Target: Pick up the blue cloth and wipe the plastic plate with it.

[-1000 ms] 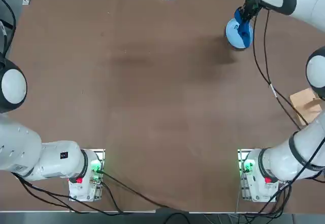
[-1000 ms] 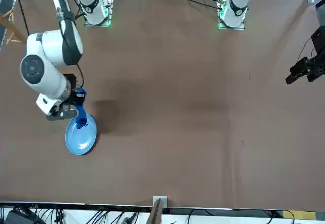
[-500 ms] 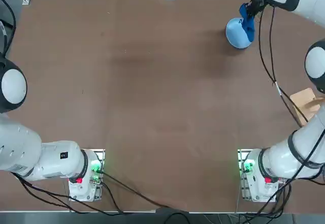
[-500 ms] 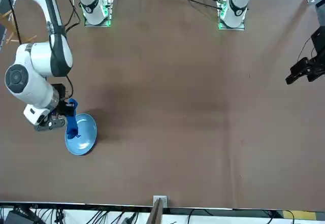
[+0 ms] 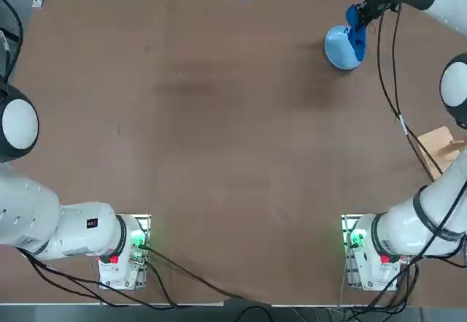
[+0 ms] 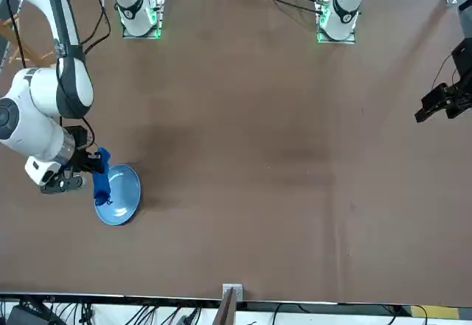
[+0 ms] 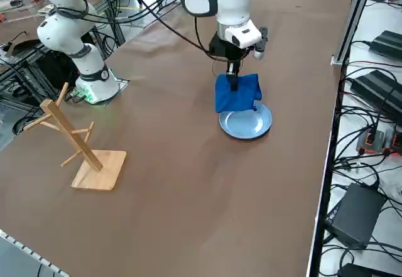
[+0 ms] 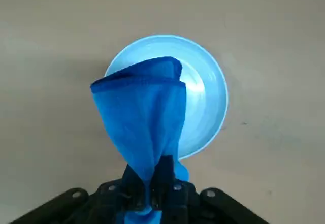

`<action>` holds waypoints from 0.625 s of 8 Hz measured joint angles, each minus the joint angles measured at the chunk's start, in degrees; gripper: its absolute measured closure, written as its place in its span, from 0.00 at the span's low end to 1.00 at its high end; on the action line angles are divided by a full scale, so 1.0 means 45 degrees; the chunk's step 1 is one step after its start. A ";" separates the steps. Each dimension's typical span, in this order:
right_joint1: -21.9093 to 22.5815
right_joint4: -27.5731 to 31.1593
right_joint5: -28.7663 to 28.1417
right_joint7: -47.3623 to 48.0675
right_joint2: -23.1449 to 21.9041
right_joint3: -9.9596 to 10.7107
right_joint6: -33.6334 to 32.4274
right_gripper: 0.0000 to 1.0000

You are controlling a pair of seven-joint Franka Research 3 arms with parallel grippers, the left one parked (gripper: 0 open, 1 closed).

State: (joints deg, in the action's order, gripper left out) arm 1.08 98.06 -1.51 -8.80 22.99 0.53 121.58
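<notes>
Hanging from the right gripper (image 8: 152, 196), whose fingers are clamped tight on its upper end, the blue cloth (image 8: 144, 117) drapes down over the plastic plate (image 8: 208, 102); whether its lower edge touches the plate cannot be told. The plate sits flat on the brown table (image 5: 219, 132) near the far edge on the robot's right side, the cloth over its right part in the top view. The tabletop is plain, matte and mostly bare. A wooden branched stand (image 7: 81, 145) on a square base rests at the table's right side, well apart from the plate. Beyond that edge, cables and black boxes (image 7: 355, 211) lie on the floor.
</notes>
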 joint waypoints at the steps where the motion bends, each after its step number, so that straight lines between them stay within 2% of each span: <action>1: -0.0003 0.0009 -0.0001 0.0000 0.0267 0.0000 0.0360 0.94; 5: -0.0423 0.0068 0.0565 -0.0189 0.1545 0.0030 0.1908 0.94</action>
State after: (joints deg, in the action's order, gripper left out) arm -0.82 98.37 1.03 -9.65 29.94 0.66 130.16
